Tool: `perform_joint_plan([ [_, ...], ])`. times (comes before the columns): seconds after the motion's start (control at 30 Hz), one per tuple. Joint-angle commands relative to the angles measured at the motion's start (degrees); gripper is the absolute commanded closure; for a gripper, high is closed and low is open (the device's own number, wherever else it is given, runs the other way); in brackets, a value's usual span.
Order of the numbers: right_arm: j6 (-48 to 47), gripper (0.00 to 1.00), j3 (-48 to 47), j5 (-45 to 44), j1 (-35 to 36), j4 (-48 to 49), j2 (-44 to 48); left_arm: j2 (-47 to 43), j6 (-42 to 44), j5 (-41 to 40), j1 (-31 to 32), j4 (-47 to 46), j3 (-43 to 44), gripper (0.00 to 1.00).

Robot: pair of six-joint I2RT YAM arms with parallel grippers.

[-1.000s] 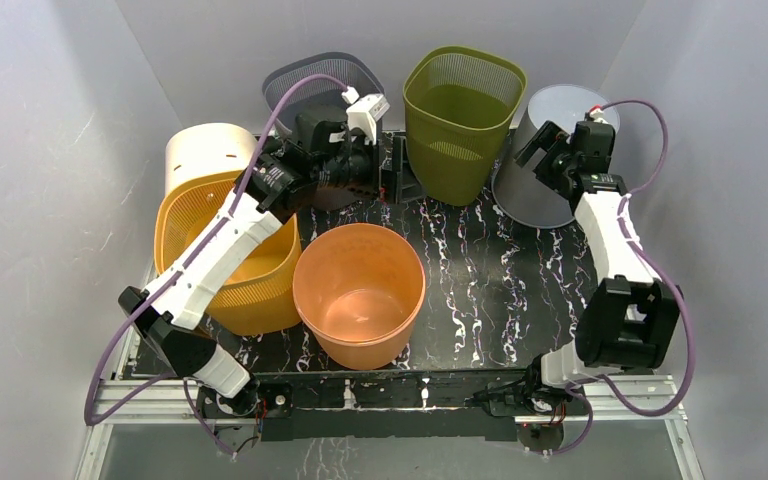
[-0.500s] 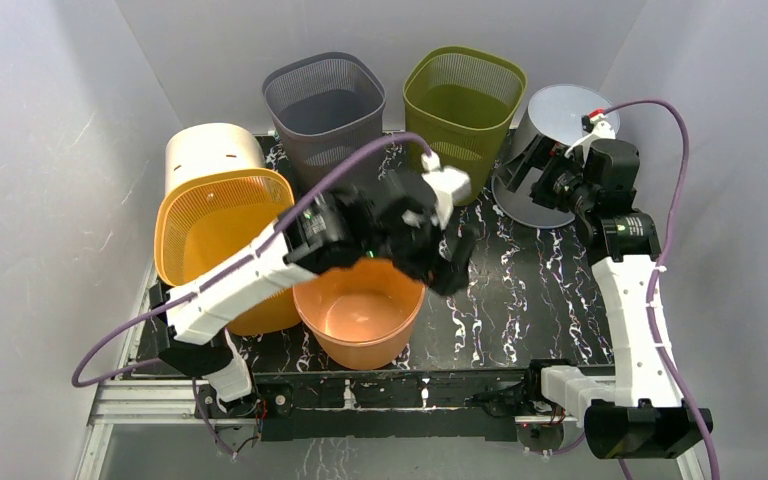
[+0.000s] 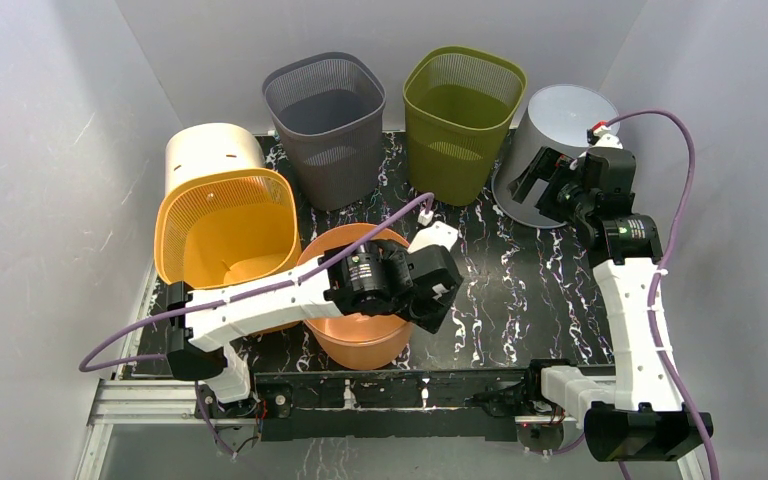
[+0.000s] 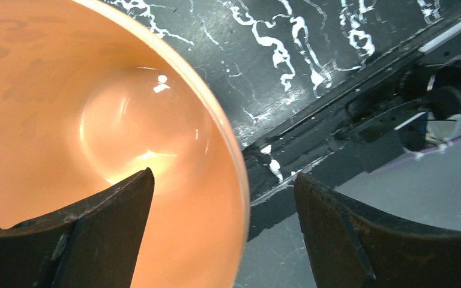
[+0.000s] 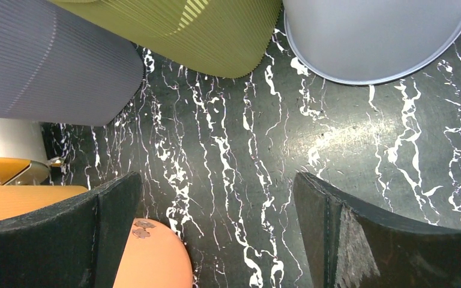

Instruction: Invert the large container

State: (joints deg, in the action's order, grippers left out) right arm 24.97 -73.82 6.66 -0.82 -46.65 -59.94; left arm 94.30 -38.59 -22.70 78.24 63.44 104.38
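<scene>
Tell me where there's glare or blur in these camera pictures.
Left wrist view: bright glare spots inside the round orange plastic bucket, near its bottom. Right wrist view: a pale sheen on the black marbled tabletop. Top external view: evenly lit, sharp.

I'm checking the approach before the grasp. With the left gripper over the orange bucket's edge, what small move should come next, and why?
Probably ease the left gripper down a little and close it on the rim of the orange bucket. Its jaws stand open astride that rim, one finger inside and one outside, gripping nothing yet; the bucket stands upright.
</scene>
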Motion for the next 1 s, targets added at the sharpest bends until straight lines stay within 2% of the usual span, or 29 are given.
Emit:
perform_joint_plan([
  [0.0, -0.02, 0.02, -1.11, -2.53, -0.17, 0.51, 1.92, -3.54, 0.4, -3.9, 0.13, -3.59, -4.82, 0.2],
  [0.13, 0.21, 0.02, -0.33, -4.18, -0.15, 0.11, 3.34, -2.36, 1.63, -2.64, -0.32, -5.4, -6.75, 0.33],
  [0.27, 0.29, 0.02, -2.1, -5.33, -0.15, -0.85, 4.04, -0.53, 4.34, -1.46, -1.0, -6.84, -4.92, 0.55],
  [0.3, 0.63, 0.02, -3.19, -5.74, -0.15, -1.65, 3.9, -0.08, 5.38, -0.99, -1.11, -7.61, -4.02, 0.66],
  [0.33, 0.95, 0.02, -6.41, -6.1, -0.15, -3.1, 3.63, 0.44, 5.83, -0.55, -1.56, -7.83, -2.9, 0.86],
  [0.37, 1.21, 0.02, -9.28, -6.08, -0.15, -4.04, 3.42, 0.93, 5.5, -0.03, -2.14, -7.84, -1.86, 0.96],
  [0.4, 1.42, 0.02, -12.24, -5.33, -0.15, -4.51, 3.34, 0.96, 5.43, 2.07, -2.83, -8.9, -1.17, 1.0],
  [0.47, 1.3, 0.02, -16.62, -3.94, -0.14, -4.35, 3.72, 0.03, 7.07, 5.66, -4.12, -13.95, -1.78, 1.0],
  [0.53, 0.98, 0.02, -19.92, -4.4, -0.15, -4.72, 3.89, -0.84, 8.12, 13.22, -6.65, -19.24, -1.6, 1.0],
  [0.7, 1.09, 0.02, -23.23, -11.11, -0.17, -6.23, 4.17, -2.45, 5.7, 31.19, -14.94, -33.79, -0.36, 1.0],
  [0.73, 1.56, 0.02, -21.73, -16.25, -0.06, -4.51, 7.27, -3.97, -0.72, 42.39, -19.77, -46.54, -3.21, 1.0],
  [0.83, 1.27, 0.02, -21.25, -17.86, -0.06, -4.56, 7.78, -5.45, -11.3, 53.37, -23.84, -67.99, -13.26, 1.0],
  [0.97, 1.22, 0.02, -20.6, -17.44, -0.06, -4.71, 7.52, -1.46, -19.22, 59.68, -25.23, -79.73, -17.05, 1.0],
])
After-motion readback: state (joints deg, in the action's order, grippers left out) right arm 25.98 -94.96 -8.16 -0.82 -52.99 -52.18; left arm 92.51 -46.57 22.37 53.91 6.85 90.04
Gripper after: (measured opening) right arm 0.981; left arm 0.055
